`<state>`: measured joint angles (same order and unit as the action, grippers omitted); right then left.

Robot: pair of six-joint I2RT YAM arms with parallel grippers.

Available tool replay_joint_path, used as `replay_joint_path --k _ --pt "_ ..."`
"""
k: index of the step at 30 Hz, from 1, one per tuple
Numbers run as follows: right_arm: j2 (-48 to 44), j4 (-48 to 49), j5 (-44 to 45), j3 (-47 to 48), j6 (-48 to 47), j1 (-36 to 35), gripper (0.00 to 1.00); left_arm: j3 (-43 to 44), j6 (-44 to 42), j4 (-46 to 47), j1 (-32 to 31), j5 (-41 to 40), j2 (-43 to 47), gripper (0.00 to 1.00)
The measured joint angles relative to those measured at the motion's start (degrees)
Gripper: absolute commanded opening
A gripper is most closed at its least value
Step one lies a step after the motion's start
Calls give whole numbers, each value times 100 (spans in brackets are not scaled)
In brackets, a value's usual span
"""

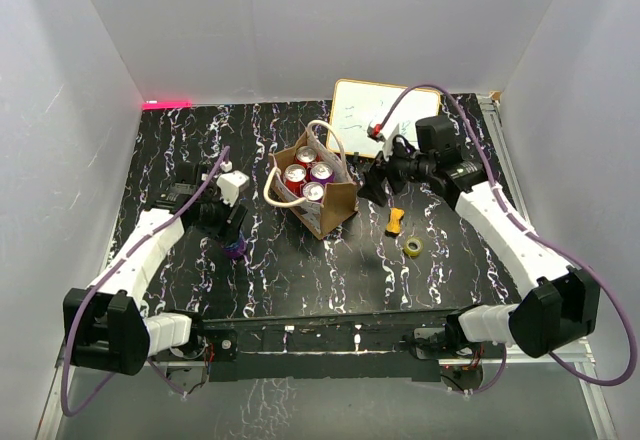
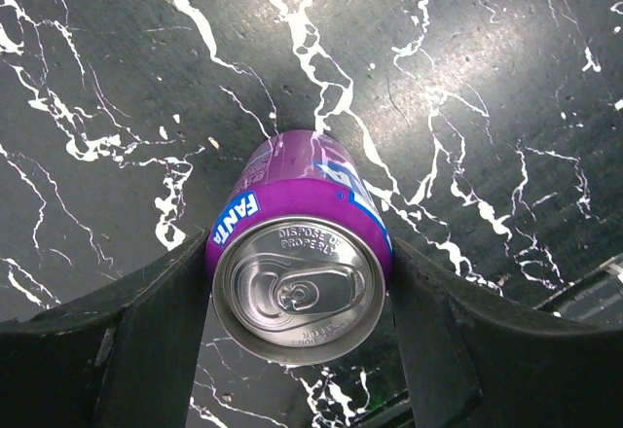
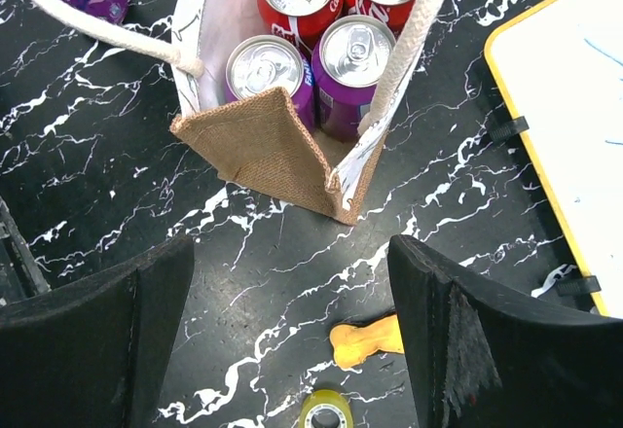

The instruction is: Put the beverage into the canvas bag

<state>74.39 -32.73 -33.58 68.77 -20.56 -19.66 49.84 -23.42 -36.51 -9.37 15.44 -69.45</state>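
Note:
A purple Fanta can [image 2: 297,287] stands upright on the black marble table, left of the canvas bag [image 1: 335,210]. My left gripper [image 2: 297,302] straddles it from above, both fingers pressed against its sides. The top view shows only a sliver of the can [image 1: 236,248] under that gripper [image 1: 235,235]. The tan bag [image 3: 268,141], with cream handles, stands open and holds several cans, red and purple. My right gripper [image 3: 292,331] hovers open just right of the bag with nothing between its fingers; the top view shows it [image 1: 378,182] beside the bag's right edge.
A yellow-framed whiteboard [image 1: 370,118] lies behind the right gripper, with blue scribbles on it. A small yellow object [image 3: 365,340] and a roll of tape [image 3: 326,410] lie on the table under the right gripper. White walls enclose the table on three sides.

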Motion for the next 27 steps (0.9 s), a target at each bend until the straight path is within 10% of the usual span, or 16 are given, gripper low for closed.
replay_joint_path --k 27 --pt "199 2503 756 -1440 863 -11 76 3383 894 -317 -15 396 339 0"
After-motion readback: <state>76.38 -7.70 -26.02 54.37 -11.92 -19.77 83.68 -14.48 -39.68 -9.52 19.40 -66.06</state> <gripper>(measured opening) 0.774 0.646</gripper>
